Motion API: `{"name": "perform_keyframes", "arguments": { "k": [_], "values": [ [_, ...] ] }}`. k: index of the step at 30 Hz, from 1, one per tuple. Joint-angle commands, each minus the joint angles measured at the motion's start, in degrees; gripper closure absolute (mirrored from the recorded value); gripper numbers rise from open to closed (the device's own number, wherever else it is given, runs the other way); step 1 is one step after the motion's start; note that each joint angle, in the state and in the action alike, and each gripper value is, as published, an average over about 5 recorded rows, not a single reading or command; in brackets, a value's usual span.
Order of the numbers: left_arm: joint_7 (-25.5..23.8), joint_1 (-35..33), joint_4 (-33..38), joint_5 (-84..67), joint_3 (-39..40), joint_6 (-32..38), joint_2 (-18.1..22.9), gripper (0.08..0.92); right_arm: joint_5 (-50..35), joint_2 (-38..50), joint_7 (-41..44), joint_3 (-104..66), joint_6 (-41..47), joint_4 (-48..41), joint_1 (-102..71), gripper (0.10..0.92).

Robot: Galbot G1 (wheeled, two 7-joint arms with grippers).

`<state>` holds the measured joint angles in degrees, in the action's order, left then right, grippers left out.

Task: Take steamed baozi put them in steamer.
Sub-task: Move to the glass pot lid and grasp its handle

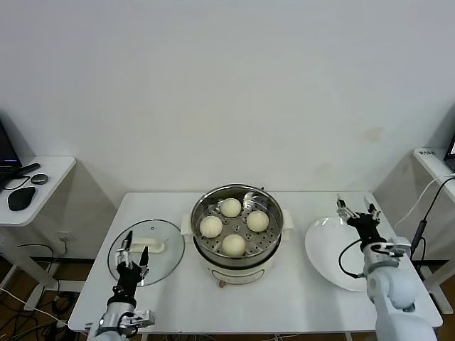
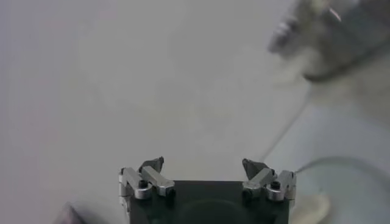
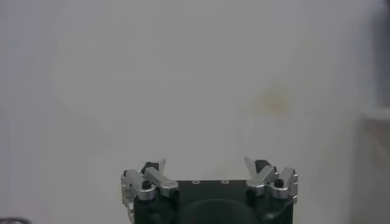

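Note:
The steamer (image 1: 237, 254) stands at the middle of the table, a shiny steel pot on a white base. Several steamed baozi lie on its perforated tray: one at the back (image 1: 230, 207), one at the left (image 1: 211, 226), one at the right (image 1: 257, 221) and one at the front (image 1: 233, 244). My left gripper (image 1: 133, 251) is open and empty, raised at the table's front left over the glass lid. My right gripper (image 1: 356, 207) is open and empty, raised at the right over the white plate. In both wrist views the fingertips (image 2: 152, 164) (image 3: 155, 165) stand apart with nothing between them.
A round glass lid (image 1: 146, 251) with a white handle lies left of the steamer. A flat white plate (image 1: 334, 254) lies right of it, bare. Side tables stand at the far left (image 1: 43, 177) and far right (image 1: 430, 160). Cables hang at the right.

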<state>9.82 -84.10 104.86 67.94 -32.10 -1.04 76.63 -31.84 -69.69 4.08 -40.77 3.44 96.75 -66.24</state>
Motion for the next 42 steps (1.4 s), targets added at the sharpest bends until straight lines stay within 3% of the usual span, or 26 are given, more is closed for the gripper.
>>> {"name": "perform_keyframes", "arguments": {
  "k": [1,10,42],
  "values": [
    [-3.8,10.4,-16.5,30.1,1.6,1.3,-9.9,0.177,0.3,-2.6,-2.5,-4.7,-1.3,2.7,-7.7,0.203],
    [-8.7,11.9,-14.6,13.8,0.8,0.3,-9.6,0.177,1.4,-3.2,-2.4,-4.9,-2.2,2.0,-9.1,0.203],
    [-8.2,18.1,-21.7,6.7,2.1,-0.3,-5.0,0.177,1.8,-3.7,-2.8,-7.0,-2.1,5.8,-12.6,0.203]
  ]
}}
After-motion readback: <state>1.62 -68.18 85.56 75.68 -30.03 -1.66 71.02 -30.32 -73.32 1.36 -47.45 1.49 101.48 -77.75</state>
